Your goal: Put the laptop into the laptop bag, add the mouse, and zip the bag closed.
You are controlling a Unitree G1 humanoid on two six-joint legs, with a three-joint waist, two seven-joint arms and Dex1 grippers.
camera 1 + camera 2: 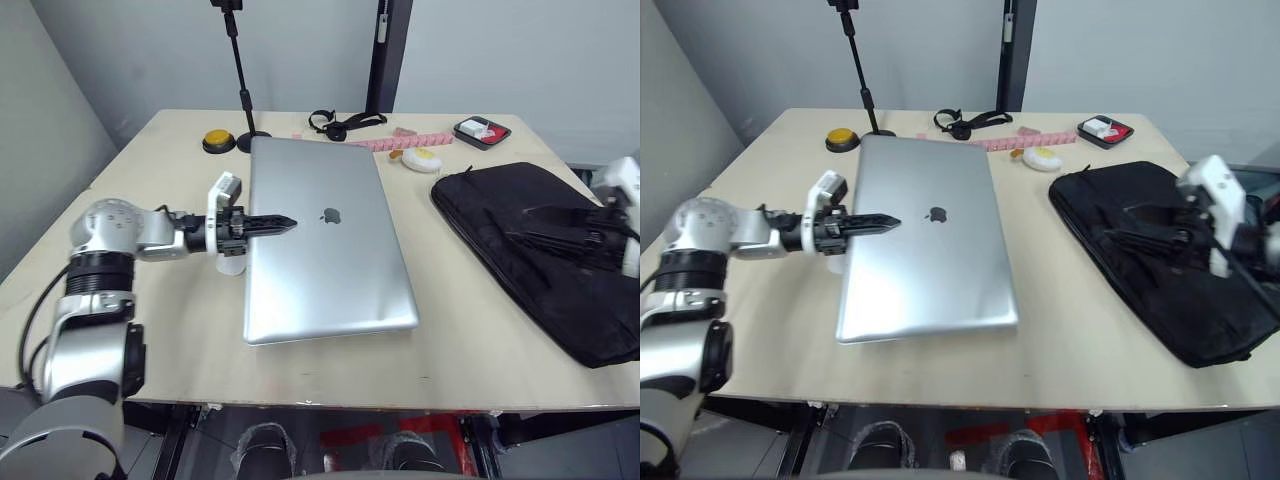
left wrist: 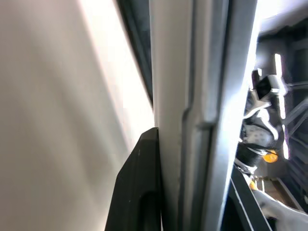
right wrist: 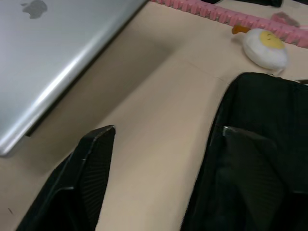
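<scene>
While the laptop [image 1: 325, 240] is lying lid-up at frame centre, long axis running from lower to upper frame, the left gripper [image 1: 283, 224] is clenching its left edge: the loading step is starting. At right, the right gripper [image 3: 159, 159], fingers spread, is hovering at the bag [image 1: 545, 250] edge. Next move, by judgement: lifting the laptop rightward into an opened bag.
</scene>
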